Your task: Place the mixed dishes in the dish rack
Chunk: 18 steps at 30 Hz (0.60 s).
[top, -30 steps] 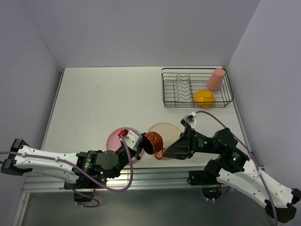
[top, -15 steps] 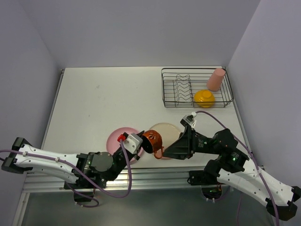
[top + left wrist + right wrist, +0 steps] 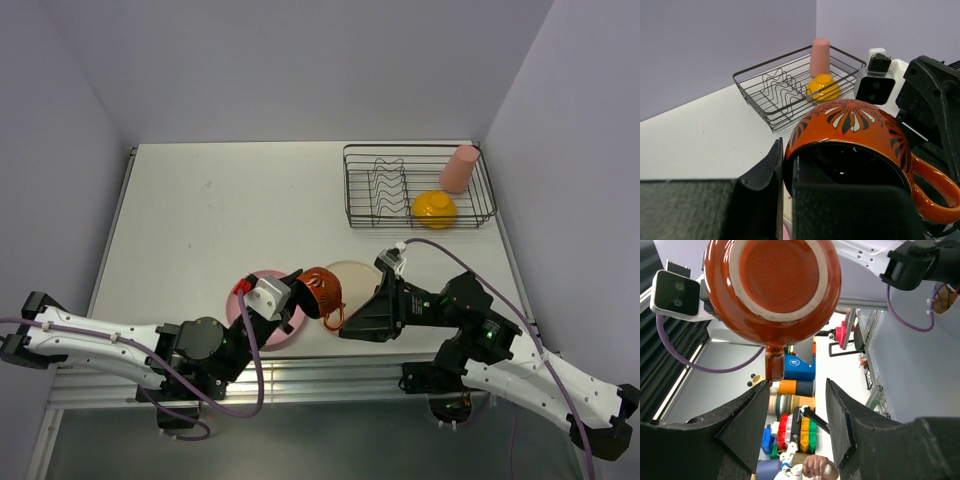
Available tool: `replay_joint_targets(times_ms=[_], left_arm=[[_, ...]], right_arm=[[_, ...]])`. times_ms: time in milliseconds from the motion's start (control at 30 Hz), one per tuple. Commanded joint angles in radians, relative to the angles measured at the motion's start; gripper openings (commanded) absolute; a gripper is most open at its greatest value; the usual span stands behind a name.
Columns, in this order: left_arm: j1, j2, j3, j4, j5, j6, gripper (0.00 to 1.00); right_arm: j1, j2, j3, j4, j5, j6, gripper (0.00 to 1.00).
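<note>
Over the white table point(image 3: 200, 220), red-orange cup point(image 3: 322, 287) tight in left gripper point(image 3: 786, 172) (right gripper point(image 3: 796, 412) apart)

white table point(image 3: 220, 210); lavender walls point(image 3: 300, 60) on three sides; even light

I'm running this rig in a robotics lab, not a kitchen. The white tabletop point(image 3: 220, 200) is boxed in by bare lavender panels point(image 3: 300, 70) on its far, left and right edges, with an aluminium rail point(image 3: 330, 372) along the near edge. Only the dishes and the dish rack point(image 3: 385, 195) in the far right corner look domestic. The right wrist view shows what lies beyond the table: purple cables point(image 3: 720, 371), metal framing point(image 3: 874, 390), stacked coloured supplies point(image 3: 790, 427) and a person's hand point(image 3: 812, 471).
</note>
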Motion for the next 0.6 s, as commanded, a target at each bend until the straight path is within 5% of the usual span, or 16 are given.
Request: replay_joint_targets(times_ms=[0,333,567], left_arm=[[-0.009,0.019,0.060,0.111,0.026,0.005,0.00],[-0.012,0.021,0.034,0.132,0.060,-0.044,0.00],[-0.032,0.030,0.022,0.142,0.056,-0.048,0.00]], right_arm=[[0.022,0.028,0.014,0.093,0.018,0.000,0.56],[0.057,0.097,0.020,0.207,0.046,0.032,0.52],[0.057,0.101,-0.009,0.271,0.092,0.057,0.31]])
